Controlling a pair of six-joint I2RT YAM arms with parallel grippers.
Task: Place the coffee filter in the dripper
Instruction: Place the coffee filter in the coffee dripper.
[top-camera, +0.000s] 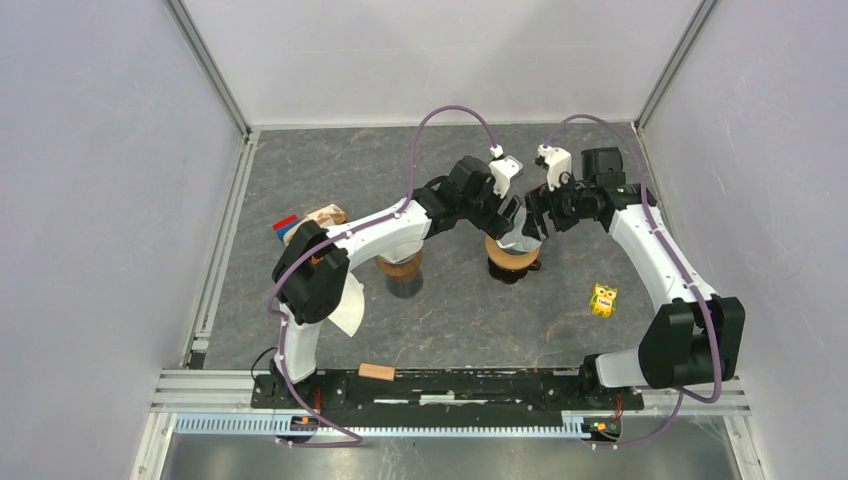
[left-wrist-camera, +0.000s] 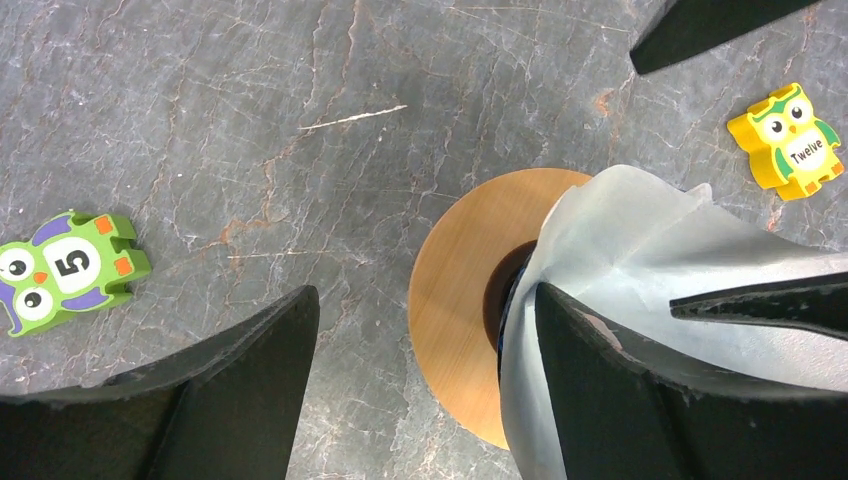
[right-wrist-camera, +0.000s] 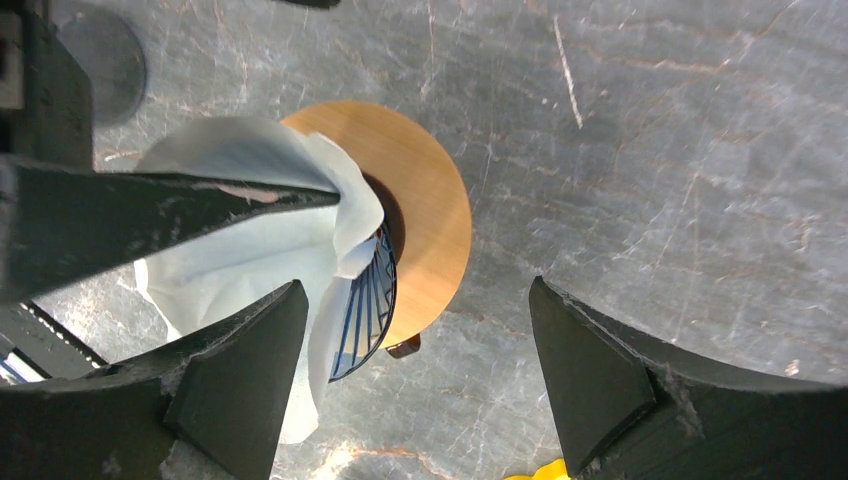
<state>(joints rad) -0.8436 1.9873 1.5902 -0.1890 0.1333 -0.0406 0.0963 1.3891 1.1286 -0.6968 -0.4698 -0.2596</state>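
The dripper (top-camera: 512, 264) stands mid-table on a round wooden base (left-wrist-camera: 460, 300) (right-wrist-camera: 425, 220), and its ribbed glass cone (right-wrist-camera: 365, 310) shows at one side. The white coffee filter (left-wrist-camera: 640, 250) (right-wrist-camera: 240, 240) sits crumpled in the cone, with its edge sticking up above the rim. My left gripper (left-wrist-camera: 425, 380) hangs open just above it, one finger (left-wrist-camera: 620, 400) against the paper and the other over bare table. From the other side my right gripper (right-wrist-camera: 415, 380) is open too, one finger (right-wrist-camera: 245, 380) at the filter's edge. Neither gripper holds anything.
A yellow owl block (top-camera: 603, 299) (left-wrist-camera: 790, 140) lies right of the dripper and a green owl block (left-wrist-camera: 65, 270) lies left of it. A second wooden-topped cup (top-camera: 400, 268) and a spare white filter (top-camera: 348, 305) sit under my left arm. Red-blue blocks (top-camera: 287, 228) are at far left, a wooden block (top-camera: 377, 372) on the near rail.
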